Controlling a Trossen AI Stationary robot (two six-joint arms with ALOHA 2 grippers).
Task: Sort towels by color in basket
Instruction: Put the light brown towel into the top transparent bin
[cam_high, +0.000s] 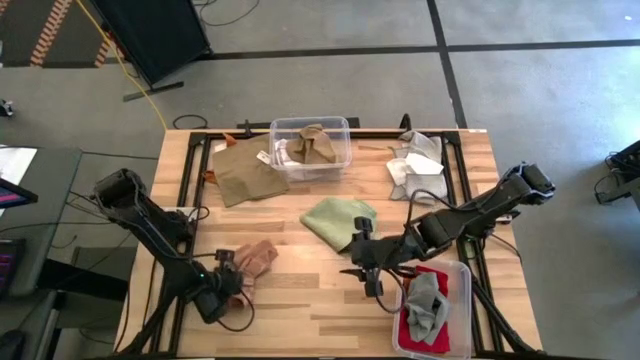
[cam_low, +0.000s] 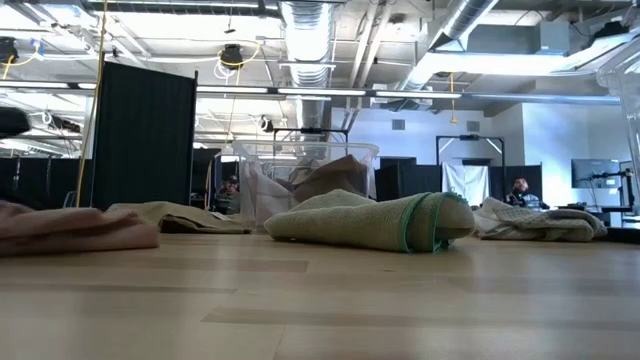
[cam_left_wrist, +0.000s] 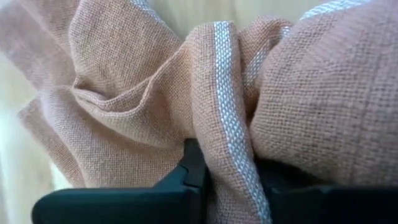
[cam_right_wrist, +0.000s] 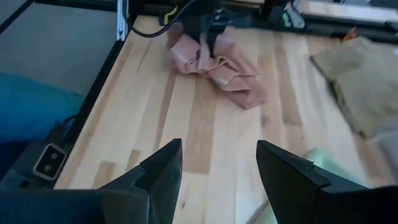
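The pink towel (cam_high: 256, 258) lies crumpled near the table's (cam_high: 300, 300) front left edge. The left gripper (cam_high: 228, 278) is pinched on a fold of it; in the left wrist view the fingers (cam_left_wrist: 186, 171) bite a raised ridge beside the pale woven stripe. The right gripper (cam_high: 362, 268) hangs above bare wood near the green towel (cam_high: 340, 220), jaws apart and empty. The cloth appears light, limp and loosely woven; it will likely drape and trail when lifted. A bunched ridge gives the surest hold, as a flat edge may slip.
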